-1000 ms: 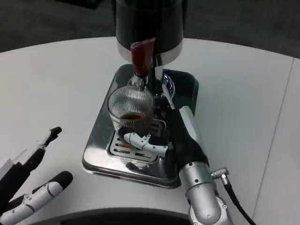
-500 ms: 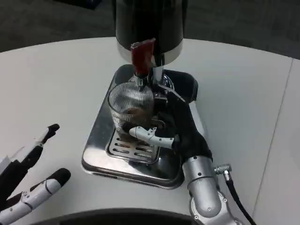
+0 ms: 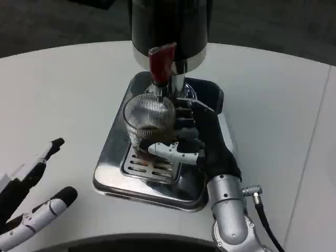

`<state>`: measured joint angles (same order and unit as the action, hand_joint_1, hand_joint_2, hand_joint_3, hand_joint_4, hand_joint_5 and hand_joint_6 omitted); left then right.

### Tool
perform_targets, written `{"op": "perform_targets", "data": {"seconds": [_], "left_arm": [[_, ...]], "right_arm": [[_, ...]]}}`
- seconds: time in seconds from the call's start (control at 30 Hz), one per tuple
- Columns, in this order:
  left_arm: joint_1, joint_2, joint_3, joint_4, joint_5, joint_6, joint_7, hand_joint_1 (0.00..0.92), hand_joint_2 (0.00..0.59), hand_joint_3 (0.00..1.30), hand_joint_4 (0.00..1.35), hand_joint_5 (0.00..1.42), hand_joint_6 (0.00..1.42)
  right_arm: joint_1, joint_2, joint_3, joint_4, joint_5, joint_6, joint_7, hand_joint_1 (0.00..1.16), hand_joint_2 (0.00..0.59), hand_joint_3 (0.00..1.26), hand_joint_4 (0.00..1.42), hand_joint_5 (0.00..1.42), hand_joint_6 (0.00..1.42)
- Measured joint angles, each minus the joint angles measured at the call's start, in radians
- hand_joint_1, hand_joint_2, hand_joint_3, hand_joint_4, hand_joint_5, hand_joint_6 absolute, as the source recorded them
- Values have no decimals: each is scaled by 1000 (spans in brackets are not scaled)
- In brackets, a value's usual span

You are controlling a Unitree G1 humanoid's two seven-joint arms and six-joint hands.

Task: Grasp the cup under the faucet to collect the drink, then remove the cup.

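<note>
The glass cup [image 3: 149,122] sat on the slotted grate of the shiny metal drip tray [image 3: 113,157], right under the faucet with the red handle [image 3: 161,64]. It was a ribbed, see-through cup and there was a bit of dark drink in the bottom. The big black dispenser [image 3: 169,29] stood at the far end of the tray, pretty much in the middle of the white table [image 3: 58,100].

The right hand [image 3: 202,142] was grasping the cup from its right side. One white and black finger [image 3: 168,151] wrapped across the near side of the glass down low, and the others went around the right and far side, though how far behind I couldn't make out. The black part of the hand was pressed up against the glass, and the silver forearm [image 3: 231,215] ran back toward the near edge with a black cable [image 3: 265,226] coming off it on the right.

The left hand [image 3: 31,202] was way off at the near left corner, well apart from the tray, fingers spread and released, nothing in it.
</note>
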<state>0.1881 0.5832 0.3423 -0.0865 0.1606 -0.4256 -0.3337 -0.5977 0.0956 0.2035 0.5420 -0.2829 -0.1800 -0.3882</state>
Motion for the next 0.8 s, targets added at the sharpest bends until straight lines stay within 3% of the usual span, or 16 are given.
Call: {"op": "perform_targets", "data": {"seconds": [0.3, 0.8], "left_arm": [[-5, 0, -1, 0, 0, 4, 0, 0, 224, 0, 0, 0, 0], [-24, 0, -5, 0, -1, 6, 0, 0, 224, 0, 0, 0, 0]], "right_arm": [[0, 0, 2, -7, 0, 0, -40, 1106, 146, 691, 835, 853, 1032], [57, 4, 14, -124, 9, 14, -13, 1109, 130, 719, 878, 916, 1141]]}}
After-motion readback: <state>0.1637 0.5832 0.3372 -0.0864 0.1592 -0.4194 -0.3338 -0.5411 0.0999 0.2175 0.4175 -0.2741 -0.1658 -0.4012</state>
